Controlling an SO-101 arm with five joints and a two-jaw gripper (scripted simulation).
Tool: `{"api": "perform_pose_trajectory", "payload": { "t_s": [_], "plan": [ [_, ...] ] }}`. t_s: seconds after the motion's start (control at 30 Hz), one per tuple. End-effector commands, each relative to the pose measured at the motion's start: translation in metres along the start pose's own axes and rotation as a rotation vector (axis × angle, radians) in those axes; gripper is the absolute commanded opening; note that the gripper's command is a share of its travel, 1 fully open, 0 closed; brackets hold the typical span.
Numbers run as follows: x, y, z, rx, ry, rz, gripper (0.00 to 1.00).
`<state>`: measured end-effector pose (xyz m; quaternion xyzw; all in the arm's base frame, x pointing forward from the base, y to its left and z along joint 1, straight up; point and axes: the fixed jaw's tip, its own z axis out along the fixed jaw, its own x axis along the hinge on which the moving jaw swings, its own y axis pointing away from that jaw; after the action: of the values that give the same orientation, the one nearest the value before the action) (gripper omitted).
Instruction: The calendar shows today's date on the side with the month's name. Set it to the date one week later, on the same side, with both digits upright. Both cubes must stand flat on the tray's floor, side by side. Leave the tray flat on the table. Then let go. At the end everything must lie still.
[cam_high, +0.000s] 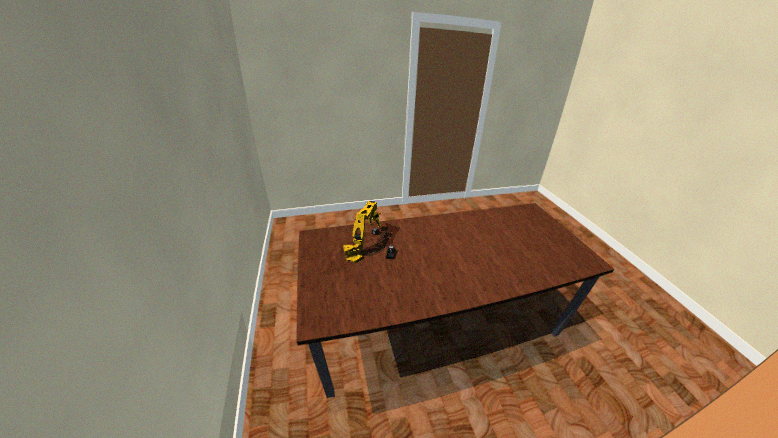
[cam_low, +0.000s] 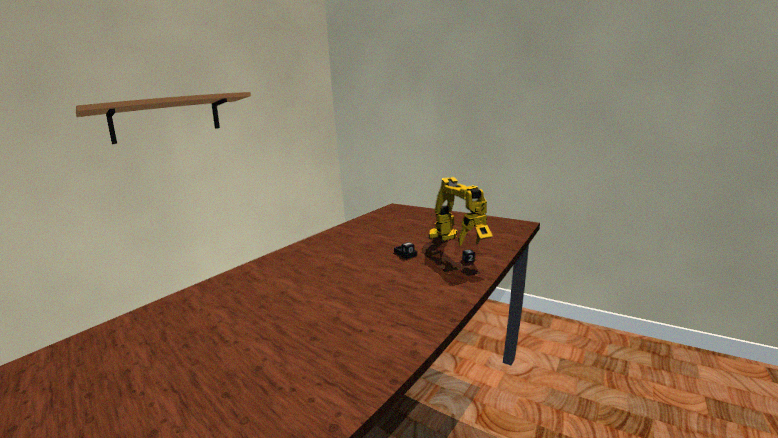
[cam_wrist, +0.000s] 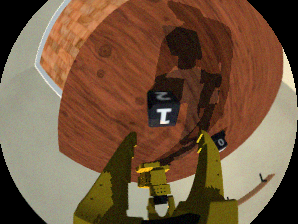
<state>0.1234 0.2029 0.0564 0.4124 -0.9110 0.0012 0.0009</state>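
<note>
A loose black cube (cam_high: 375, 231) (cam_low: 468, 256) (cam_wrist: 163, 113) rests on the table, apart from the tray. Its white 2 faces the exterior view, and a 1 and the 2 show in the wrist view. My gripper (cam_low: 469, 242) (cam_wrist: 168, 135) is open and empty, with its fingertips above the loose cube and a little toward the arm's base. The small black tray (cam_high: 390, 255) (cam_low: 398, 251) lies on the table. Another black cube (cam_high: 390, 248) (cam_low: 408, 248) (cam_wrist: 220, 142) showing a 0 sits at the tray. The month's name cannot be read.
The brown table (cam_high: 462, 261) (cam_low: 304, 304) carries the yellow arm's base (cam_high: 353, 253) (cam_low: 442, 233). The loose cube is nearer the table's edge than the tray is. A wall shelf (cam_low: 163, 103) hangs well away from the arm.
</note>
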Motion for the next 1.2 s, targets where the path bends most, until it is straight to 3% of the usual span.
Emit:
{"api": "perform_pose_trajectory", "payload": {
  "t_s": [0.0,0.6,1.17],
  "plan": [
    [-0.004,0.003,-0.009,-0.006,-0.037,-0.021,0.35],
    [-0.004,0.003,-0.007,-0.006,-0.037,-0.021,0.35],
    [-0.006,0.003,0.012,-0.006,-0.037,-0.021,0.35]
  ]
}}
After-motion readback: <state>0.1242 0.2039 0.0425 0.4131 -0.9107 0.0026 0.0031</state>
